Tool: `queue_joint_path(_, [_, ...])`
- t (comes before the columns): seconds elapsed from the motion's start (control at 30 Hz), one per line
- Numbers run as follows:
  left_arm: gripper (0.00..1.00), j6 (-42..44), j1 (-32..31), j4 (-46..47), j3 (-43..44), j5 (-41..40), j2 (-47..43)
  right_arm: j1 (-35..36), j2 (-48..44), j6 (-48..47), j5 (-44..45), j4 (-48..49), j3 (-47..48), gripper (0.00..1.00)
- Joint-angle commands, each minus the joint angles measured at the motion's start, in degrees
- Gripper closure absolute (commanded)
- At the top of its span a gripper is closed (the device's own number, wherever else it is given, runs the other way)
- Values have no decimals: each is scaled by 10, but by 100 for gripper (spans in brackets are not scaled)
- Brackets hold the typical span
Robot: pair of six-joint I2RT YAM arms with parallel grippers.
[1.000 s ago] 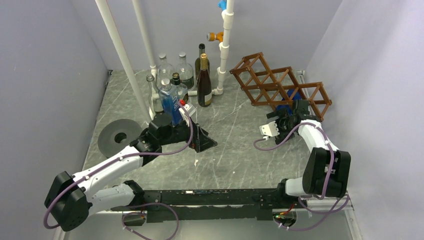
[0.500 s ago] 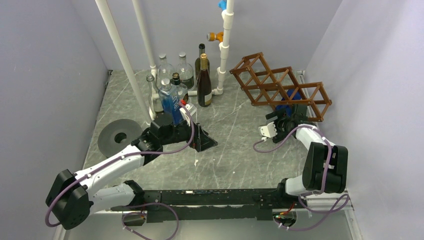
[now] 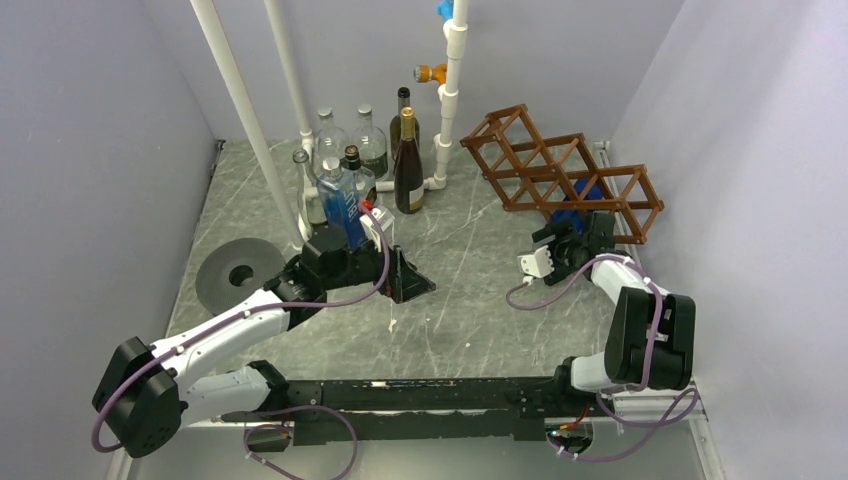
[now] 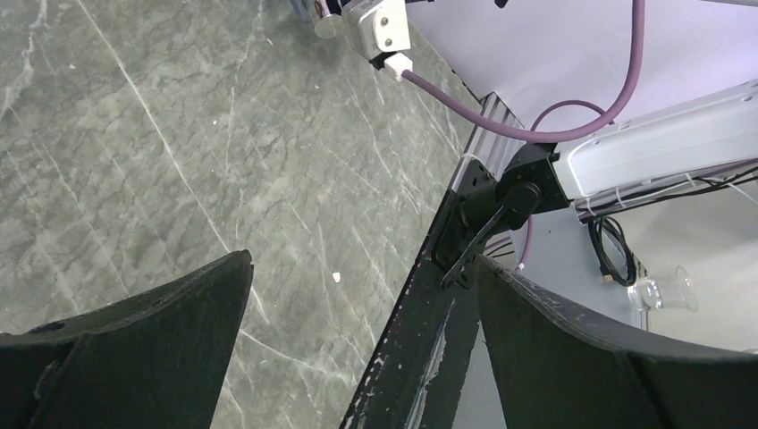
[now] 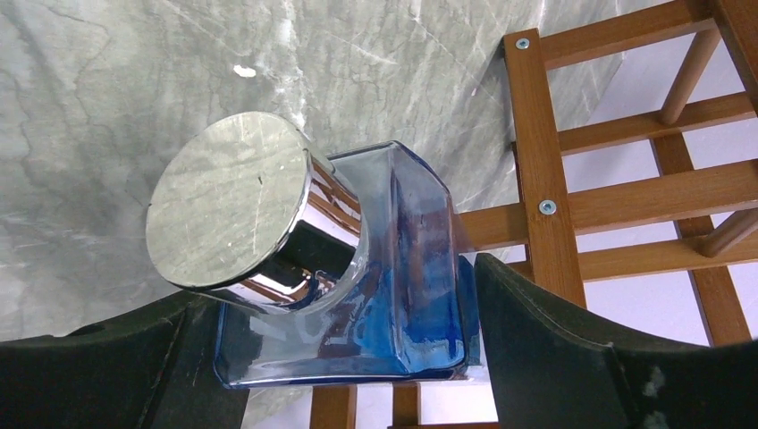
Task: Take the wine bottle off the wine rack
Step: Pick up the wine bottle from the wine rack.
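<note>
Over the bench [image 3: 470, 310], left of centre: left end effector [image 3: 405, 283] wide open, nothing between the fingers, well above the surface. Further right, the right end effector [image 5: 344, 299] straddles the shoulder of the blue wine bottle [image 5: 402, 268], one finger close on each side; can't tell if they're pressing on it. Bottle lies in a cell at the near end of the wine rack [image 3: 560, 165], silver cap [image 5: 228, 197] pointing out. Back left: cluster of standing bottles [image 3: 360, 165].

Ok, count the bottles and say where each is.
8. Seven stand clustered by the white pipes: three clear bottles, one blue flask, one dark-capped bottle, two dark bottles. The wine bottle lies in the wine rack. More may be hidden.
</note>
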Motion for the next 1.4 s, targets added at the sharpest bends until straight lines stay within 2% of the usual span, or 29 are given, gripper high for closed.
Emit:
queue_joint_path(0.0, [0,-7,-2,11,13,-2,1,-8,-19,-181,8,-99,-14,40])
queue_joint_path(0.6, [0,-15,-2,19,17,1,14,61,-52,-220,-66,-296,32,41])
queue_joint_path(0.83, [0,-26,-3,32,19,6,29,99,-53,-209,-68,-333,24,33])
queue_joint_path(1.23, [0,-30,-4,39,23,10,48,145,-42,-189,-58,-325,-21,19])
queue_joint_path(1.37, [0,-30,-4,39,20,9,49,156,-40,-184,-53,-323,-32,17])
